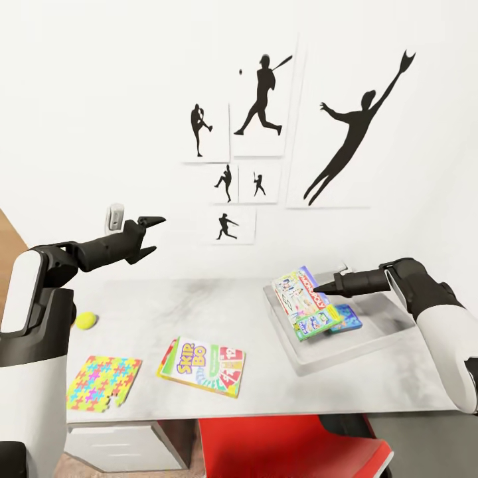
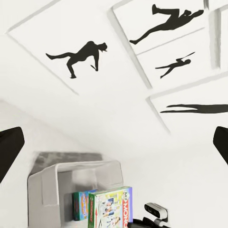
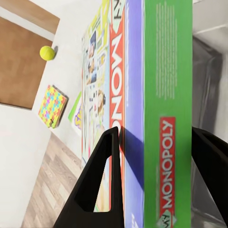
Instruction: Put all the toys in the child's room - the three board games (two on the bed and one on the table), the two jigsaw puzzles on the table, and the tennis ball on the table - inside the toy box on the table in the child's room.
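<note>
Straddling the Monopoly game box [image 1: 302, 297], the right end effector [image 1: 320, 288] has a finger on each side of the box edge in the right wrist view; one finger [image 3: 102, 185] lies against the printed face, the other shows a sliver of gap, so a firm pinch can't be confirmed. That pale green-white box sits tilted inside the toy box [image 1: 372, 342], leaning over a smaller blue game box [image 1: 346, 318] lying in the same tray. Toy box sits on the right part of the worktop [image 1: 199, 302].

Left end effector [image 1: 151, 234] hangs in the air above the left end of the worktop, fingers spread, holding nothing, aimed toward the wall pictures [image 1: 262, 99].

Outside the tray on the worktop: SKIP-BO box [image 1: 201, 366] flat near the front edge, one jigsaw puzzle [image 1: 104, 384] just left of it, apart, and tennis ball [image 1: 85, 320] beside the left arm, well behind the puzzle. Red chair [image 1: 292, 448] under the front edge.
</note>
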You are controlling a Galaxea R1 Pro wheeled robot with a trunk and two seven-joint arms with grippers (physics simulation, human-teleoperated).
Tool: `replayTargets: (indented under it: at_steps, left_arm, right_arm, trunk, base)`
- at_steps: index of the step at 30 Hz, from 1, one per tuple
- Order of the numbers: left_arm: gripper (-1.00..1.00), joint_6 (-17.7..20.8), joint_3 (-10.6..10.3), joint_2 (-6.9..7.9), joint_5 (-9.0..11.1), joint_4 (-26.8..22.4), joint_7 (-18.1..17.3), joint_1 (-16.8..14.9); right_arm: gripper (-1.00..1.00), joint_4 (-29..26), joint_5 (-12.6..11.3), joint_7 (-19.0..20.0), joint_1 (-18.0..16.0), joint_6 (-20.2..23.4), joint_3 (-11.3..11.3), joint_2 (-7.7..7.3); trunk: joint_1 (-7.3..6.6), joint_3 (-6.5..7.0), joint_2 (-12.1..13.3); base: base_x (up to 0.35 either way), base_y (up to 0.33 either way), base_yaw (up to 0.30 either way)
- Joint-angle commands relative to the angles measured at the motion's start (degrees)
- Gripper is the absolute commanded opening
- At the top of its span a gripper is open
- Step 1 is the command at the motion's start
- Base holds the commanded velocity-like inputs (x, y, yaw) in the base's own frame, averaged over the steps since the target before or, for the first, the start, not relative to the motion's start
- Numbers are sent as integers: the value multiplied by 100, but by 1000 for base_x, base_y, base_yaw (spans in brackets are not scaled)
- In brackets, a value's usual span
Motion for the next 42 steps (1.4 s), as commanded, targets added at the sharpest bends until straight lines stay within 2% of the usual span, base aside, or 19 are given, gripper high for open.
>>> replayTargets:
  at_steps: [1,14,25,42]
  left_arm:
    - [100,13,5,0,58,-4,59,-7]
    - [100,10,-1,0,64,2,60,-19]
    - [100,9,0,0,65,3,67,-39]
    - [100,18,-7,0,65,-4,68,-58]
  right_arm:
    - [-100,-5,33,42,-6,44,5,-3]
    - [-100,-16,38,42,-13,44,11,1]
    - [-100,-38,279,42,-27,49,6,-14]
    - [-100,-41,340,43,-238,17,10,-102]
  trunk:
    - [3,-22,-13]
    - [3,-144,-13]
    - [3,-247,-13]
    - [3,-406,-13]
  base:
    - [0,0,0]
    - [0,0,0]
    - [0,0,0]
    - [0,0,0]
